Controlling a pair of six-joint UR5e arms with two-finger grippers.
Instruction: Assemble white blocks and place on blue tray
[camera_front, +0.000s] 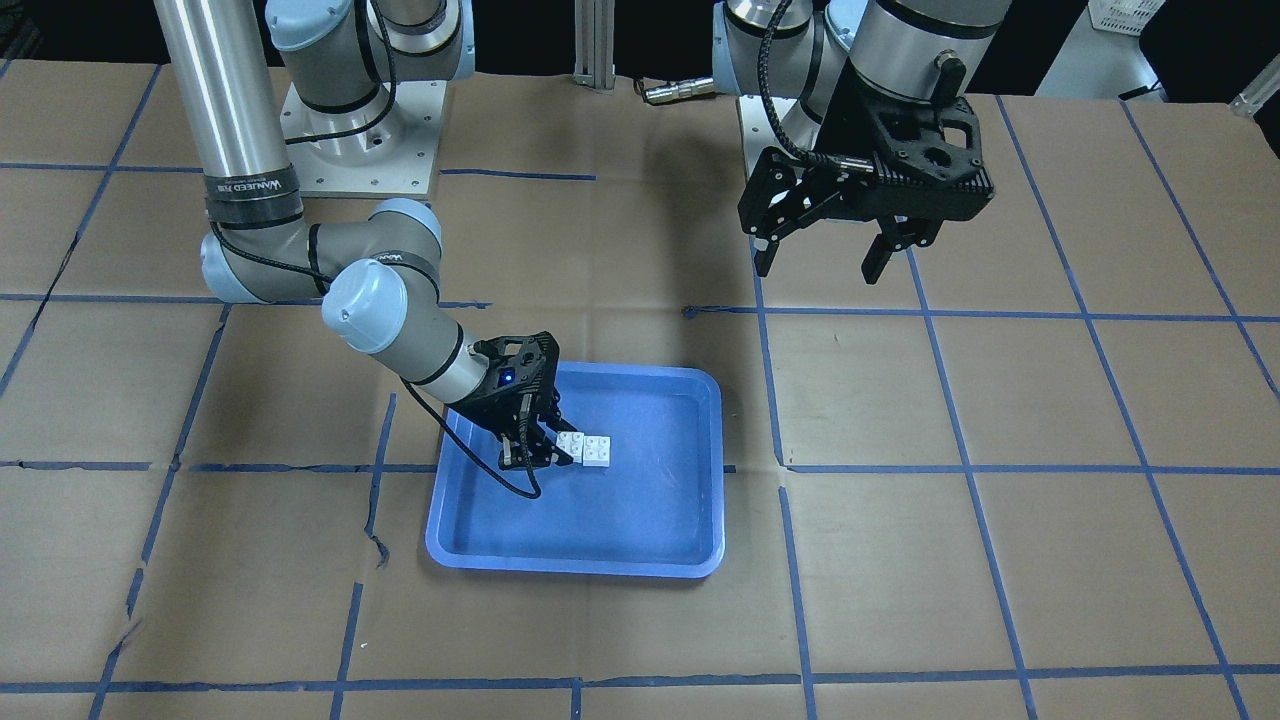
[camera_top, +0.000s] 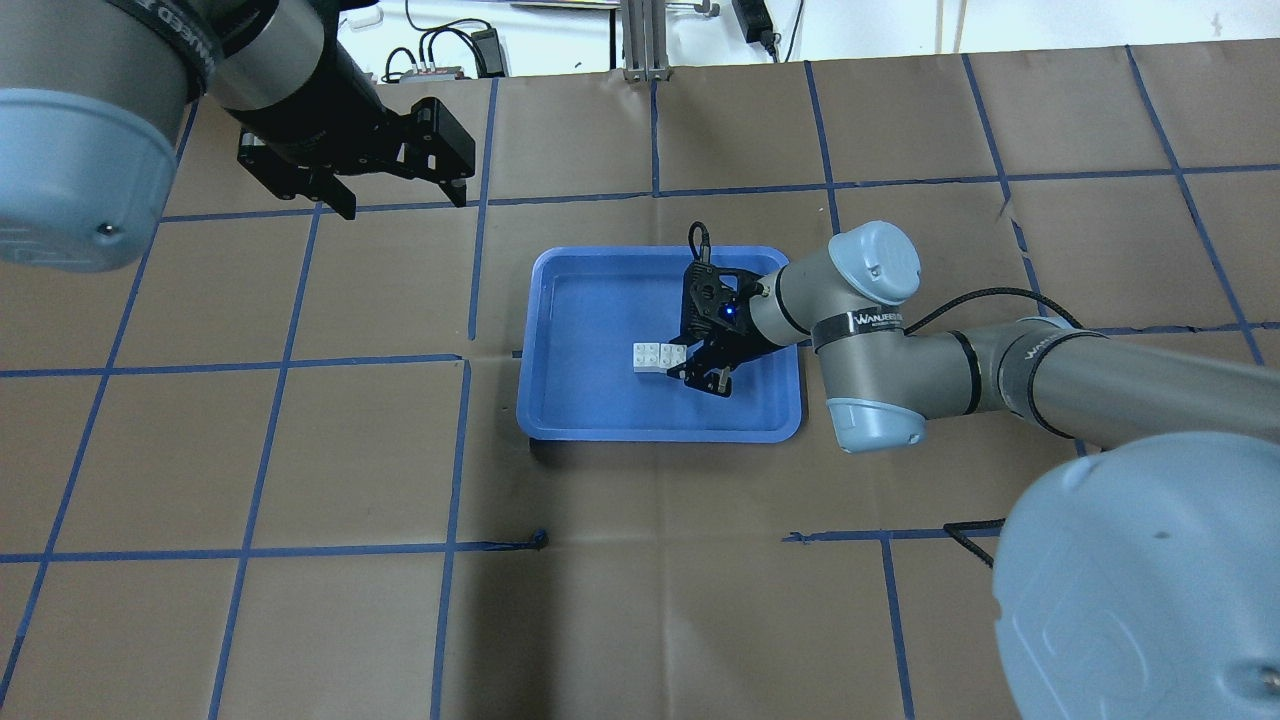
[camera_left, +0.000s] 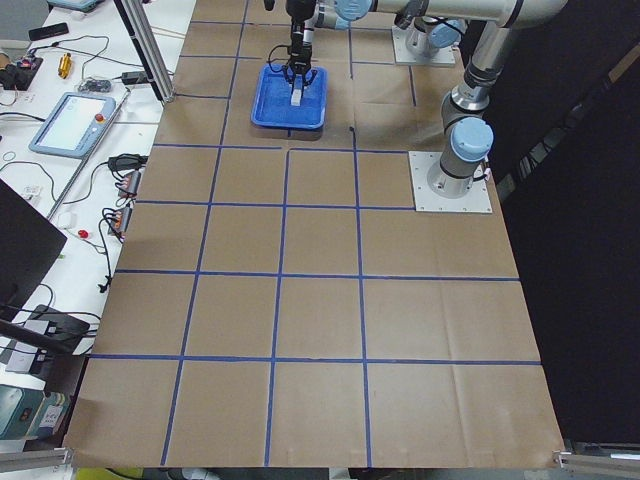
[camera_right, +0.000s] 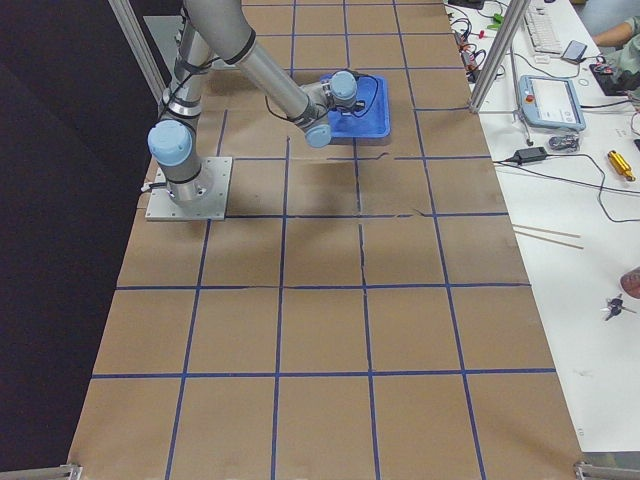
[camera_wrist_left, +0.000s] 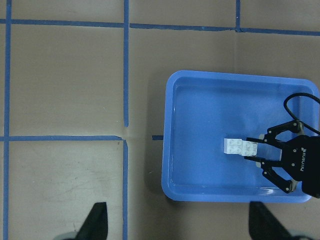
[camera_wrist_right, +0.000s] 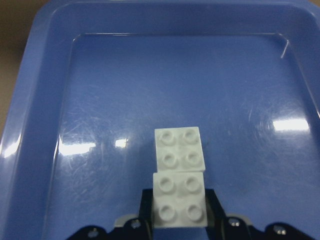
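Off to the left, the left gripper (camera_top: 400, 203) hangs high over the table (camera_top: 640, 600), fingers spread wide and holding nothing, well apart from the tray (camera_top: 560, 300). Its arm is plainly the farther of the two from the work.

The tray is shallow blue plastic with rounded corners and a raised rim. Its floor is glossy, and faint swirling scuffs catch the light. On that floor, a little right of the middle, lie the blocks (camera_top: 660, 357): two small square white bricks of hard, smooth plastic, each showing four round studs facing up. Since all eight studs show, neither sits on the other. They lie end to end and seem to touch, with the pair's long axis running along the tray's long sides.

From the right, the right gripper (camera_top: 685, 362) reaches low into the tray, and this is the relation that matters. The near block (camera_wrist_right: 179, 200) sits between its fingers, the dark pads lying against two opposite sides, so it looks clamped. The far block (camera_wrist_right: 180, 148) lies straight ahead, in line with the reach. To my eye, any stacking would mean lifting the near block and carrying it forward over its neighbour's studs.
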